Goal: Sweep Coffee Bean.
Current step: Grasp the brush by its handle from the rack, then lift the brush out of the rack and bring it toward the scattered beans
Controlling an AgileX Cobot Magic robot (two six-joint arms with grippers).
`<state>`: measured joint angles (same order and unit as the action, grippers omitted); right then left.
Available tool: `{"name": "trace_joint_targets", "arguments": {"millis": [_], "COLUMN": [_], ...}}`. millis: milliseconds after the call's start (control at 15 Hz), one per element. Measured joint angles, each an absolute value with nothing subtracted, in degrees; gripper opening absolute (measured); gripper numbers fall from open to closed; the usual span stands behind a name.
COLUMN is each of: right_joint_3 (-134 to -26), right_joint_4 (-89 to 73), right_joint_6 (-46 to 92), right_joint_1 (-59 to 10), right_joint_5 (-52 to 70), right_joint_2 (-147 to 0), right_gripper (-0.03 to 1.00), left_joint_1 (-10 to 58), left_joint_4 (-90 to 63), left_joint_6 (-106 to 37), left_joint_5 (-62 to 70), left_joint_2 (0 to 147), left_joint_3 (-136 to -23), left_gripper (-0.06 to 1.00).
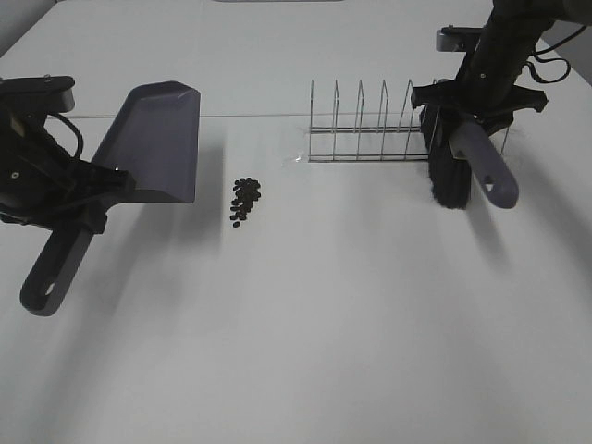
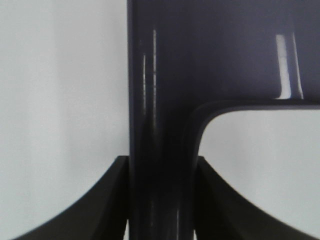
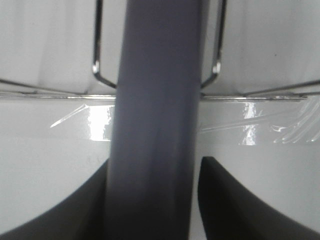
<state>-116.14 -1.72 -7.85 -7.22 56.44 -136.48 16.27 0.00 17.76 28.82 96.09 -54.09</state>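
Item, as logged from my console: two matte black jointed arms, the left arm (image 1: 32, 162) and the right arm (image 1: 504, 51), each with a pale grey flat plate (image 1: 37, 85) near its wrist and a looped black cable (image 1: 72, 139) beside it. The left gripper (image 1: 92, 196) and right gripper (image 1: 465, 116) are black as well. My wrist views show thick black fingers (image 2: 90, 205) with smooth, concave curved flanks.

A: The coffee bean (image 1: 245, 201), where's it at?
B: On the white tabletop (image 1: 305, 324); approx 10 o'clock off centre in the ext. high view; close in.
A: Looks?
B: Tiny dark brown-black ovals, approx twenty; loose cluster, stretched 12-to-6; thinner twd the 6 o'clock end; lying flat.
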Motion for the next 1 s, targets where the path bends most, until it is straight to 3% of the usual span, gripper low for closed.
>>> {"name": "trace_joint_targets", "arguments": {"millis": [133,733,1000], "right_joint_3": [-116.1,-119.5,-120.1], "right_joint_4": [-1.9,-0.9,-0.6], "right_joint_6": [-9.2,-9.6,-9.7], "right_joint_1": [-7.2,-7.2,-7.2], "right_joint_5": [55.7,60.4,68.8], "right_joint_2": [-136.5,-130.2,-122.9], "right_gripper": [0.34,0.34,0.34], "left_joint_1": [16.3,16.3,16.3], "left_joint_4": [0.0,0.6,0.6], "left_joint_6": [17.8,17.8,17.7], "left_joint_5": [28.8,28.8,28.8], "left_joint_2": [96.1,96.1,96.1], "left_joint_3": [-54.1,-54.1,-54.1], "left_gripper": [0.35,0.35,0.35]}}
